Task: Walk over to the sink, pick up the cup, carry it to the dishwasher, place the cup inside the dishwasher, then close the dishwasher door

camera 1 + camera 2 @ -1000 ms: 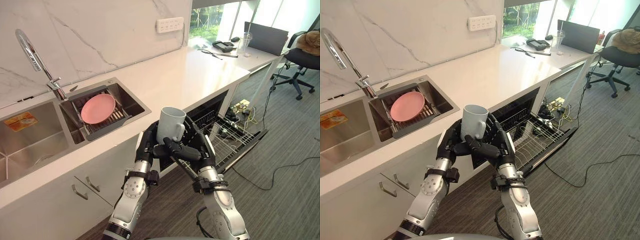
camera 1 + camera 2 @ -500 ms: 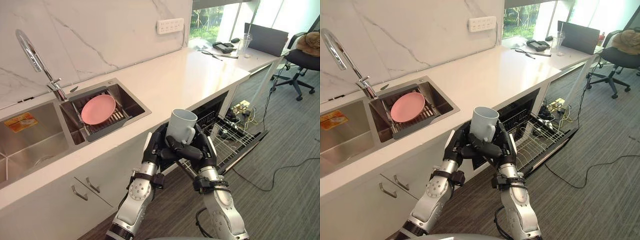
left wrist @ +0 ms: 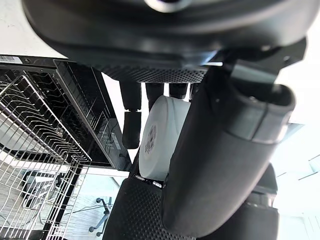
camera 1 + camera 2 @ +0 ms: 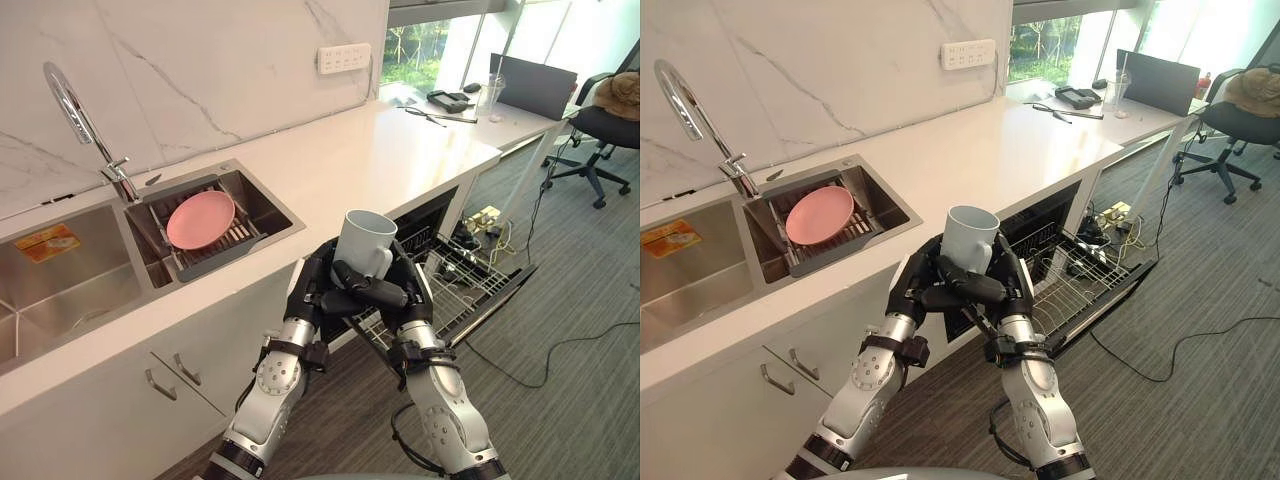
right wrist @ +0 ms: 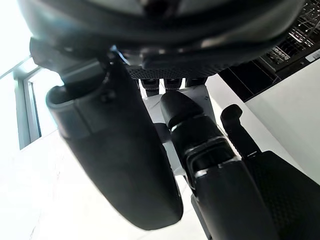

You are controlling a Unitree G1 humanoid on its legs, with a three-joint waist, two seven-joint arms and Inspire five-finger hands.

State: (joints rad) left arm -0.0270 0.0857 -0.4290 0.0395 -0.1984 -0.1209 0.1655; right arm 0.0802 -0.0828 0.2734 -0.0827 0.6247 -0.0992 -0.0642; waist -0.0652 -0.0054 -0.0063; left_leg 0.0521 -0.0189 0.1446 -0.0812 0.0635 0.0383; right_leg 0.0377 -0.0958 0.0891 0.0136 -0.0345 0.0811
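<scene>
Clasping upright cup: left robot hand

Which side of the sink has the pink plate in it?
The smaller basin right of the tap, nearer the dishwasher: the plate lies on its rack. The other basin has a yellow thing.

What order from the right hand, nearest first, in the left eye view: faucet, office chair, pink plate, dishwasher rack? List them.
1. dishwasher rack, just right of the right hand
2. pink plate, in the sink, left
3. faucet, behind the sink, farther left
4. office chair, far right, across the room
</scene>
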